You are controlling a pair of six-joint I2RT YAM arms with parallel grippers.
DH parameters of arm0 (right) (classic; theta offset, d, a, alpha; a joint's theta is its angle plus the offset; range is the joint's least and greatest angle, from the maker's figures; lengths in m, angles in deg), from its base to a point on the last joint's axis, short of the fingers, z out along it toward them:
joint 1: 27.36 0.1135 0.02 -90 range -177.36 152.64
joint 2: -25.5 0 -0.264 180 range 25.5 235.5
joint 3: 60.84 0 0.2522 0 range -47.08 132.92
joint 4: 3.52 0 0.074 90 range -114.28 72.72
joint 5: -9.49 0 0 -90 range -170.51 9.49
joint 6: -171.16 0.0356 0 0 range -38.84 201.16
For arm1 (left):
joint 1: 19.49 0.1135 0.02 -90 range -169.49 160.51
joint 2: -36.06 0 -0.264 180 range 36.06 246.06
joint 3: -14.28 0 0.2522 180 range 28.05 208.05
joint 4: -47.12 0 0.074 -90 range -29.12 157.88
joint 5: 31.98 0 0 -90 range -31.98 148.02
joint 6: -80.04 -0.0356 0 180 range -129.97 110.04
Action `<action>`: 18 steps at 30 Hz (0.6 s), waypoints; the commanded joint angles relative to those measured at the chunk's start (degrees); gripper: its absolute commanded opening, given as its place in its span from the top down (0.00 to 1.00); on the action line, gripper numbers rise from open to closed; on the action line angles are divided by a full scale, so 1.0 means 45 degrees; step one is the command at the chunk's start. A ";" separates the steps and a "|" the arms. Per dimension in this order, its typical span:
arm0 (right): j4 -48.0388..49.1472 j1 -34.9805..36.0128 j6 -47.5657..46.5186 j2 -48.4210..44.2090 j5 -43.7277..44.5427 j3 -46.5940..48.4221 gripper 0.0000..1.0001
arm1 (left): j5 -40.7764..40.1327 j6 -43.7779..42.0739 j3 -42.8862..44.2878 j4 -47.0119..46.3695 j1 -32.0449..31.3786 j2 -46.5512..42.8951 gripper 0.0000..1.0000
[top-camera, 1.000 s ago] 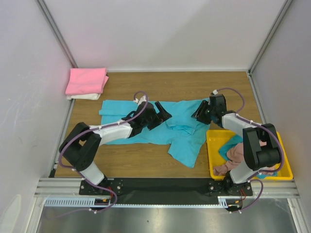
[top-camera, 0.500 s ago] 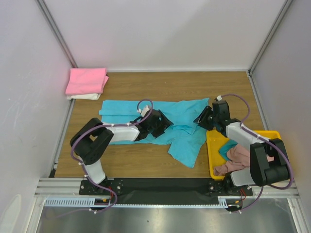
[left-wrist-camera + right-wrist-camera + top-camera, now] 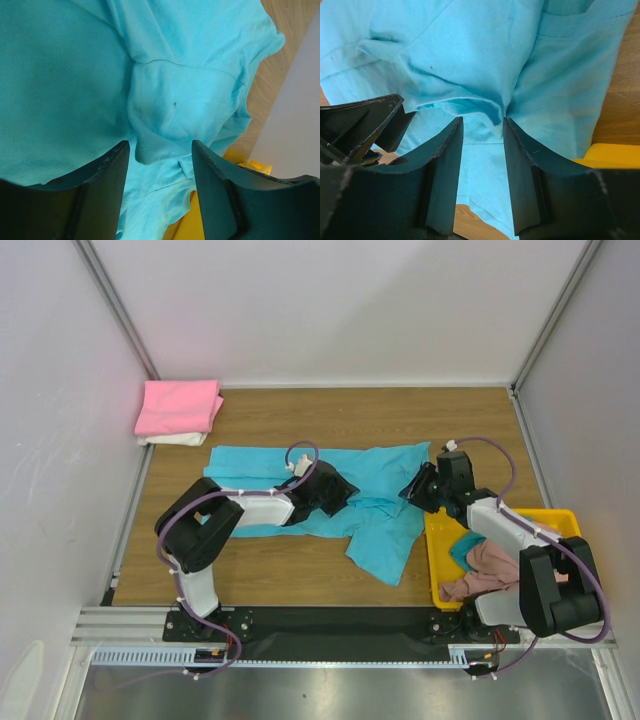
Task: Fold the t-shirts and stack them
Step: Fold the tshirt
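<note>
**Turquoise shirt** (image 3: 375, 515): unfolded and rumpled, spread across the middle of the table (image 3: 300, 575), one end trailing toward the near edge. A puckered ridge of it lies between the fingers of my right gripper (image 3: 482, 125).

**Bright pink shirt** (image 3: 180, 405): folded flat, far-left corner.

**Cream shirt** (image 3: 170, 439): folded, directly under the bright pink one, only its near edge showing.

**Dusty pink shirt** (image 3: 485, 565): crumpled in the tray (image 3: 555, 513) at the near-right corner.

**Teal shirt** (image 3: 460, 550): bunched in the same tray, partly under the dusty pink one.

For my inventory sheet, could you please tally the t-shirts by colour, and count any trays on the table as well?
Turquoise t-shirt: 1
Bright pink t-shirt: 1
Cream white t-shirt: 1
Dusty pink t-shirt: 1
Teal t-shirt: 1
Yellow tray: 1
Total: 6
</note>
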 commanded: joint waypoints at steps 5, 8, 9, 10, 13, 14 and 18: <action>-0.0084 0.0088 -0.0096 -0.0187 0.0173 0.0082 0.60 | -0.0351 0.0530 0.0436 -0.0395 -0.0127 0.0160 0.55; -0.0084 0.0107 -0.0116 -0.0148 0.0115 0.0082 0.62 | -0.0351 0.0569 0.0534 -0.0318 -0.0127 0.0258 0.73; -0.0103 0.0126 -0.0135 -0.0148 0.0095 0.0082 0.62 | -0.0371 0.0569 0.0611 -0.0240 -0.0127 0.0277 0.77; -0.0103 0.0146 -0.0135 -0.0148 0.0095 0.0063 0.61 | -0.0409 0.0550 0.0651 -0.0065 -0.0127 0.0258 0.81; -0.0143 0.0224 -0.0194 -0.0031 0.0037 0.0063 0.62 | -0.0624 0.0452 0.0671 0.0228 -0.0127 0.0102 0.94; -0.0162 0.0224 -0.0213 0.0008 0.0037 0.0082 0.62 | -0.0663 0.0355 0.0651 0.0307 -0.0127 -0.0034 0.98; -0.0123 0.0302 -0.0292 0.0145 -0.0022 0.0082 0.62 | -0.0975 0.0062 0.0574 0.0619 -0.0127 -0.0424 0.99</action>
